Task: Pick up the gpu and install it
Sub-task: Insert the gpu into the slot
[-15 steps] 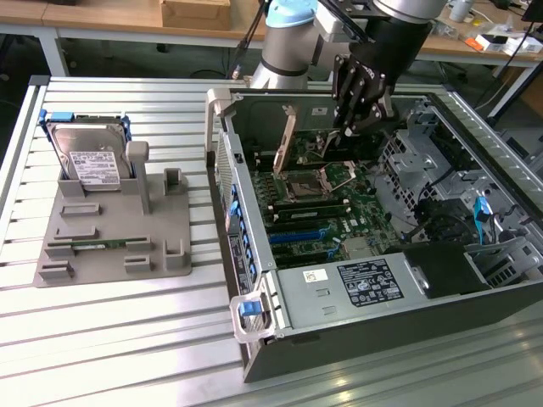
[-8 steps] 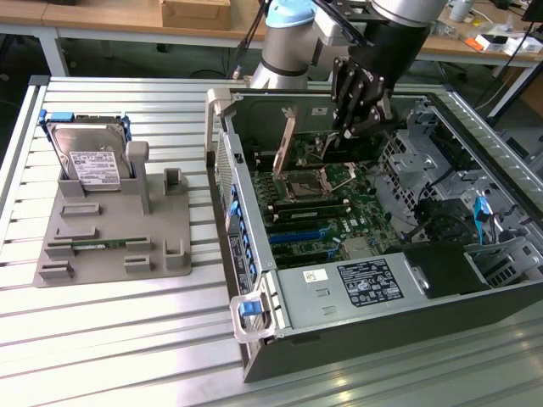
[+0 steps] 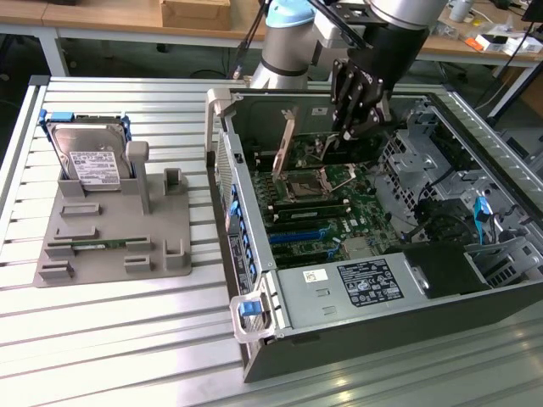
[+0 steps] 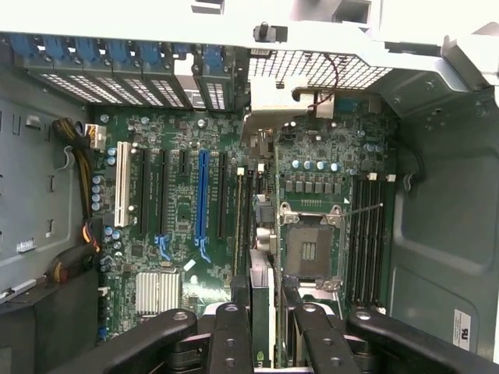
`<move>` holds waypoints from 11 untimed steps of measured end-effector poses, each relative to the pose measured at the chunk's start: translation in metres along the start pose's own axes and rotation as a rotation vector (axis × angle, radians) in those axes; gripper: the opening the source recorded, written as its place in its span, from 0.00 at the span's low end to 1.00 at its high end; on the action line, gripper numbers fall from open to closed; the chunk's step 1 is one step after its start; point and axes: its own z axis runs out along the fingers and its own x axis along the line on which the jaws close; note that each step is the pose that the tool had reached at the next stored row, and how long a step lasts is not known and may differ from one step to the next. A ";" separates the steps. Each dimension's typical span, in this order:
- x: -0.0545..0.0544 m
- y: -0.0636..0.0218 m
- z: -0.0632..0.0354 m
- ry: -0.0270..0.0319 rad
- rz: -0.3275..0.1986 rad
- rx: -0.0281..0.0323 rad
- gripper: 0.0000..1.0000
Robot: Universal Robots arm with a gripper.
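Wrist view: my gripper (image 4: 263, 312) clamps the gpu (image 4: 261, 276) edge-on above the motherboard (image 4: 179, 210), case walls (image 4: 444, 234) standing well apart from its edges on both sides.

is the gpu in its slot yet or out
Out. The gpu sits edge-on between the gripper's closed fingers, above the motherboard; the blue expansion slot is empty.
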 end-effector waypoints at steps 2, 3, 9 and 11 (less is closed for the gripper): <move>0.000 0.0000 0.0011 -0.0001 0.000 0.0000 0.27; 0.000 -0.0001 0.0014 0.0000 0.000 0.0000 0.27; 0.000 -0.0001 0.0030 -0.0001 0.000 0.0000 0.27; 0.000 -0.0001 0.0038 0.0000 0.000 0.0000 0.27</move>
